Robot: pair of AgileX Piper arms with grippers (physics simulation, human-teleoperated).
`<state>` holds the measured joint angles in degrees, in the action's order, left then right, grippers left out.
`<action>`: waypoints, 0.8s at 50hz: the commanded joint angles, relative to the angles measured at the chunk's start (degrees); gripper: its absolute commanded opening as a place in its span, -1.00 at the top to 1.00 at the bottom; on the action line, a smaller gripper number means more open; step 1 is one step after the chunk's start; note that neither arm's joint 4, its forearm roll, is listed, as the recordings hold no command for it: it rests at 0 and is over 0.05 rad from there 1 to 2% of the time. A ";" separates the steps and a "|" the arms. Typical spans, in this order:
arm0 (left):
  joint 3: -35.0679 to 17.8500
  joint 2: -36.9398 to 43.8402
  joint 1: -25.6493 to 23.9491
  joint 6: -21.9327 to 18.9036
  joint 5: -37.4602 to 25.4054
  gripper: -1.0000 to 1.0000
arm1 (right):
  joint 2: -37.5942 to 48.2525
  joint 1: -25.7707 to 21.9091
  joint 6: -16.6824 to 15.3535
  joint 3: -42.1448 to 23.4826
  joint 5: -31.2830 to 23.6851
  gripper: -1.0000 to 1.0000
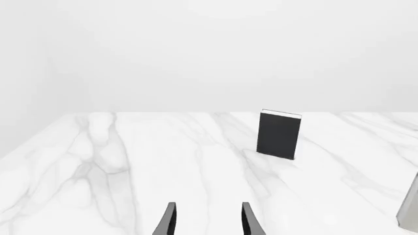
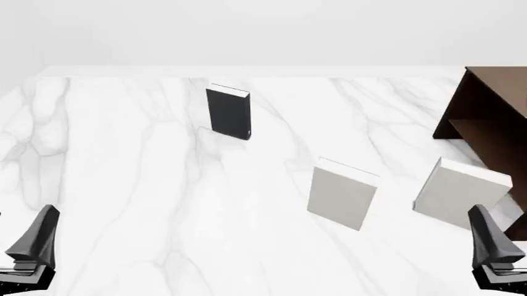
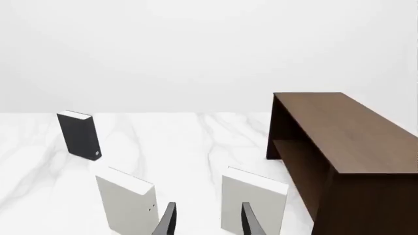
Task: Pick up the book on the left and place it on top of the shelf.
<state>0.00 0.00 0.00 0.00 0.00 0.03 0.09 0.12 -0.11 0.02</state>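
White marble table (image 2: pixel 123 185) is seen in all three views. Black book (image 2: pixel 228 111) is stood upright on it, far side, left of centre, white page edges at the top. It is also caught in the left wrist view (image 1: pixel 279 134) and the right wrist view (image 3: pixel 80 134), well apart from both arms.

Two light grey books are stood upright nearer the arms: one near centre (image 2: pixel 341 192), one further right (image 2: pixel 458 192), just beside the shelf (image 2: pixel 485 117). Contact between that grey book and the shelf can't be told. Shelf is dark brown wood, at the right edge of the table, flat top bare, inner board visible below it (image 3: pixel 339 132).

Left gripper (image 1: pixel 207 220) is held low at the near left (image 2: pixel 33 246), fingers parted, nothing between them. Right gripper (image 3: pixel 207 220) is held low at the near right (image 2: pixel 494 250), fingers likewise parted with nothing gripped; the right-hand grey book is seen just beyond them.
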 commanded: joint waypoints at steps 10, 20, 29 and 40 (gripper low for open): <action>0.00 0.00 0.00 0.00 0.00 -1.00 | 0.09 0.81 1.16 -3.93 -1.94 -1.00; 0.00 0.00 0.00 0.00 0.00 -1.00 | 0.21 -2.44 2.75 -14.66 -8.18 -1.00; 0.00 0.00 0.00 0.00 0.00 -1.00 | 8.88 -6.78 0.65 -20.99 -5.34 -1.00; 0.00 0.00 0.00 0.00 0.00 -1.00 | 17.58 -9.29 -2.55 -28.76 -5.91 -1.00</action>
<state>0.00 0.00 0.00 0.00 0.00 10.93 -6.37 -0.15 -22.40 -5.60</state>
